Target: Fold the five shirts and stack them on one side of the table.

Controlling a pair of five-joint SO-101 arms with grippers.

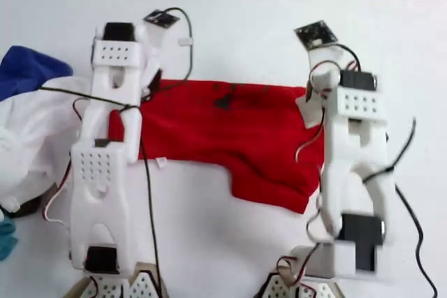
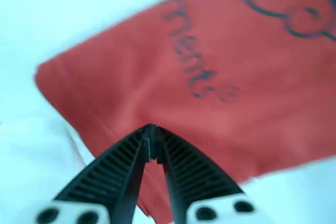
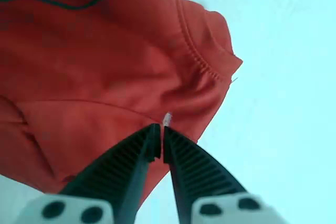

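A red shirt (image 1: 230,137) with dark print lies spread across the middle of the white table (image 1: 230,33), its near right part hanging lower than the rest. Both arms stretch over it from the near edge. The left gripper (image 2: 151,142) is shut, its tips over the red shirt (image 2: 210,77) close to the printed lettering and one corner. Above the red shirt (image 3: 94,66), near a stitched hem and the bunched edge, the right gripper (image 3: 160,140) is shut too. No cloth shows bunched up between either pair of fingers.
A loose pile lies at the table's left edge: a white shirt (image 1: 28,137), a blue shirt (image 1: 28,71) behind it and a teal piece (image 1: 5,239) nearer. Cables trail from both arms. Bare table runs along the far side and the right.
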